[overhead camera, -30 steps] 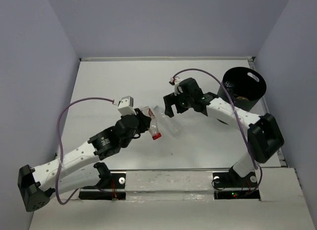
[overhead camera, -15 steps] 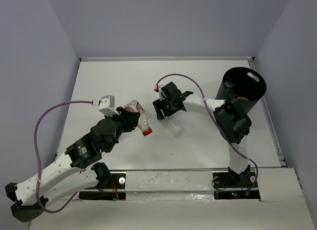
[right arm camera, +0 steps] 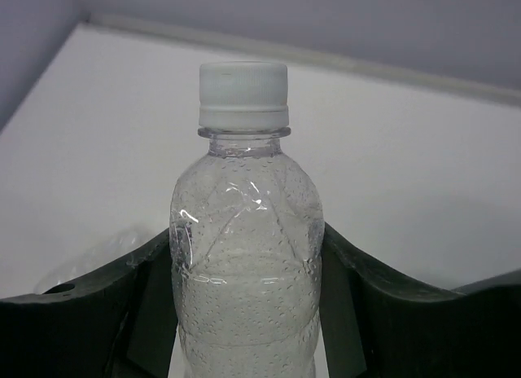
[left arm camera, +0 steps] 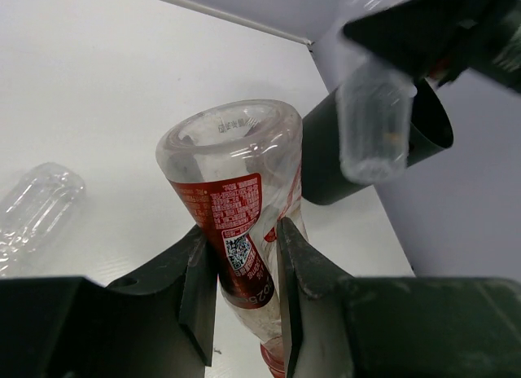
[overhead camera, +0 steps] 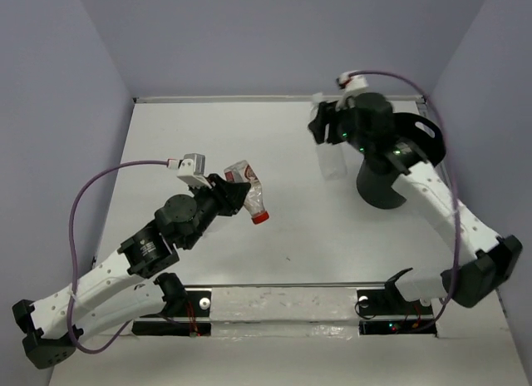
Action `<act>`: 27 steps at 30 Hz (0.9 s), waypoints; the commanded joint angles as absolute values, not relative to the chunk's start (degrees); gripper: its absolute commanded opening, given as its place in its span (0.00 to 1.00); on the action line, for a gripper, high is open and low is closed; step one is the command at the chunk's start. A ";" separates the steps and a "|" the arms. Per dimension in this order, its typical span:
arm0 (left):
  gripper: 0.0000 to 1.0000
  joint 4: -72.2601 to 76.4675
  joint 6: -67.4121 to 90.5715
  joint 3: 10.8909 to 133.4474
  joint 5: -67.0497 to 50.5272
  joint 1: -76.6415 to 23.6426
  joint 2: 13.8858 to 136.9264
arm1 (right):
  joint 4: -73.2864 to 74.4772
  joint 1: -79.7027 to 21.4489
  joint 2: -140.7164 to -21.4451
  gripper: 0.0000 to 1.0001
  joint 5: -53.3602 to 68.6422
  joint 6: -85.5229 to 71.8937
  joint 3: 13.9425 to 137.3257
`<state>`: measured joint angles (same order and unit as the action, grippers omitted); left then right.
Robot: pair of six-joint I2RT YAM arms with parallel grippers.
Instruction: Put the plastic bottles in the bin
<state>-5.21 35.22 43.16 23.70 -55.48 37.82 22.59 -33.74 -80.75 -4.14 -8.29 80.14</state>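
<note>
The plastic bottles being carried number two, one to each claw.

The left claw is clamped across the waist of a red-labelled bottle. Both fingers press on its label, a hold that looks firm enough for carrying. The bottle's long axis crosses the jaws on a slant. Its clear base is raised and away from the claw, and its red cap hangs lower, toward the arm bases. It is off the table and well apart from the bin. Out to this claw's left, a loose bottle lies on its side on the table.

The right claw is closed on a clear bottle, gripping its body below the shoulder. The long axis stands across the fingers, with the white cap up above them. From above the claw looks nearly level, so I judge the cap points upward. The height is probably there to clear the rim. The bin stands just beside this claw, on its right, and the bottle is next to the rim, not yet over the opening. Something yellowish lies inside the bin, too small to name.
</note>
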 commanded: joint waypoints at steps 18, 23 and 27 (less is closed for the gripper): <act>0.15 19.95 33.84 43.23 12.39 -55.55 51.23 | -17.13 4.74 -66.36 0.29 -17.86 -5.54 63.55; 0.15 22.23 32.70 47.45 11.25 -55.63 55.89 | -18.72 4.75 -62.59 0.38 -16.52 -5.53 58.28; 0.15 23.38 31.29 53.77 10.02 -55.63 61.50 | -14.86 4.75 -57.31 0.99 -15.13 -8.00 54.94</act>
